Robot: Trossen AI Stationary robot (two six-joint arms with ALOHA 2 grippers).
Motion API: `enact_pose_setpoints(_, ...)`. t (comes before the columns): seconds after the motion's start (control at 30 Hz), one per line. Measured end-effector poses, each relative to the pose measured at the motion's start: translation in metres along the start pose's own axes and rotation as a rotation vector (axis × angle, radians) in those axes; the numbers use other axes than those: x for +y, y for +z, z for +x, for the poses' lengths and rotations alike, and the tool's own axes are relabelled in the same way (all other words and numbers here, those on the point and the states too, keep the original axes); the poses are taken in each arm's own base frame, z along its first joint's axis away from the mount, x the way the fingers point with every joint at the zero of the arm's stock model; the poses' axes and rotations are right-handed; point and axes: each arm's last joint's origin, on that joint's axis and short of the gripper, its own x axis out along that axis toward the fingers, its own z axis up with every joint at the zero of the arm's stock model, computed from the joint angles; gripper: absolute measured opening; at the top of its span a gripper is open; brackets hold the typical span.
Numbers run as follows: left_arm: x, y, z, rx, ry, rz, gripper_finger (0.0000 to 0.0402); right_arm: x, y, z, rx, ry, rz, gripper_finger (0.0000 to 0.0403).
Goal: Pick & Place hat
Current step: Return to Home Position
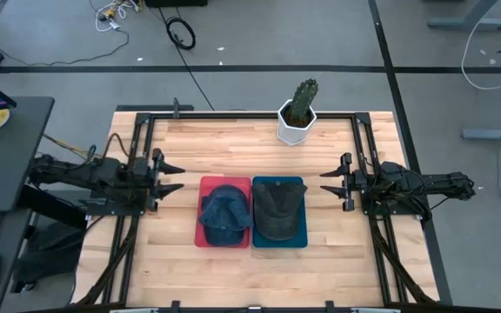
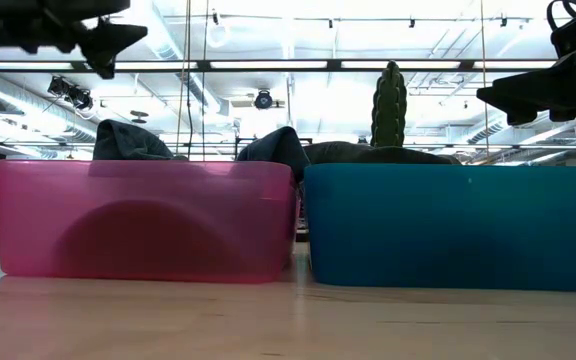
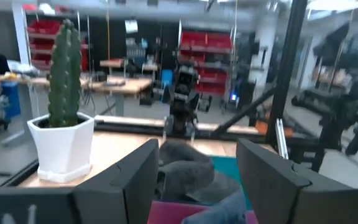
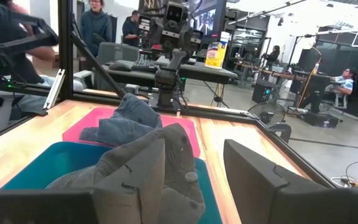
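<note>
A blue denim hat lies in a pink bin at the table's middle. Beside it a dark grey hat lies in a teal bin. In the right wrist view the grey hat is nearest and the denim hat sits behind it. My left gripper hovers open to the left of the pink bin, above the table. My right gripper hovers open to the right of the teal bin. In the low view the bins stand side by side.
A potted cactus in a white pot stands near the table's far edge, behind the bins. Bare wood lies in front of the bins and on either side under the arms. People show in the room beyond the table in the right wrist view.
</note>
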Motion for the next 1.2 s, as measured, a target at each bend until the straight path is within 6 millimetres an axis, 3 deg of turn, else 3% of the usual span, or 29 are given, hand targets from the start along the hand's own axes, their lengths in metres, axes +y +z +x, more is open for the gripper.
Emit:
enact_pose_setpoints(0.23, 0.007, -0.027, -0.018, -0.169, -0.011, -0.044, 0.0220, 0.000, 0.000, 0.000, 0.000, 0.000, 0.000, 0.0168)
enact_pose_setpoints(0.43, 0.008, -0.053, -0.013, -0.168, 0.013, -0.069, 0.0220, 0.000, 0.000, 0.000, 0.000, -0.001, 0.000, 0.0168)
enact_pose_setpoints(1.2, 0.008, -0.084, -0.007, 0.146, -0.006, 0.149, 0.0220, 0.000, 0.000, 0.000, 0.000, 0.000, 0.000, 0.0168)
